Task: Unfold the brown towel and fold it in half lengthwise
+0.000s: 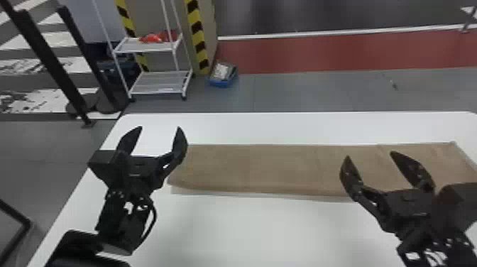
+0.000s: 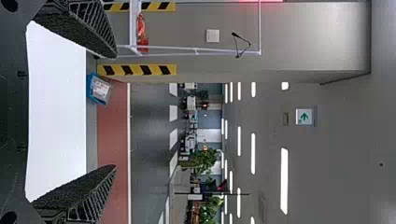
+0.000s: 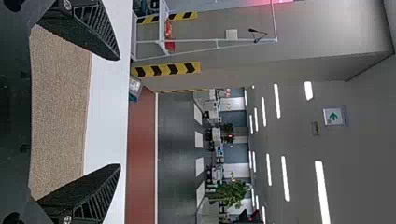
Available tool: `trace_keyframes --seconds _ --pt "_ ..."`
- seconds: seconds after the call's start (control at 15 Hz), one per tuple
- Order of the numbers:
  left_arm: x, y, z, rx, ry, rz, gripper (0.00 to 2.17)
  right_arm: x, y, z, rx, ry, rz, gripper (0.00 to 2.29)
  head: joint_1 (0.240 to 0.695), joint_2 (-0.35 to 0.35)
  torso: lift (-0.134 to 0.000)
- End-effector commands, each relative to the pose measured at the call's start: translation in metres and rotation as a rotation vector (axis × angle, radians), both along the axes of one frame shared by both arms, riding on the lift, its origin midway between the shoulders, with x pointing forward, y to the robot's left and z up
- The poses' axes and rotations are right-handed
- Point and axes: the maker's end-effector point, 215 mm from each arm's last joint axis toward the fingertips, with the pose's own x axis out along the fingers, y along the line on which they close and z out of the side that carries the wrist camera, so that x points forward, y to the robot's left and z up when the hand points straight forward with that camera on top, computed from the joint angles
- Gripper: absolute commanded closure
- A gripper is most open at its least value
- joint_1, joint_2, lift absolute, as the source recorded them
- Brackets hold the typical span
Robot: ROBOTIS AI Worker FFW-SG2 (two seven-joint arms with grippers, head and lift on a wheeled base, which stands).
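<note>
The brown towel [image 1: 269, 168] is lying in a long folded strip across the white tabletop [image 1: 248, 230]. The left end effector [image 1: 159, 133] is hovering by its left end, the right end effector [image 1: 371, 158] over its right part, both holding their fingers apart.

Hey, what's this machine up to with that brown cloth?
It's a robot with the job of unfolding the brown towel and folding it in half lengthwise. The towel lies in a long, flat strip on the white table, apparently folded. Both the left gripper and right gripper are open, holding nothing.
</note>
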Motion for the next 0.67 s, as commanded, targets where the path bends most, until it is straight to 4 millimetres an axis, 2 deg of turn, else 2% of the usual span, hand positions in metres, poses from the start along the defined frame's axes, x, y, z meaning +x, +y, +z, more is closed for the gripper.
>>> trace_keyframes --seconds 0.0,0.6 --pt "0.0003 0.0006 0.0014 0.0 -0.006 0.001 0.04 -0.0001 0.0042 0.0007 0.004 -0.001 0.004 0.06 0.695 0.146 -0.125" --pt "-0.0049 0.0018 0.0028 0.0 -0.007 0.003 0.04 -0.0049 0.0053 0.0032 0.01 -0.008 0.005 0.06 0.695 0.154 -0.125"
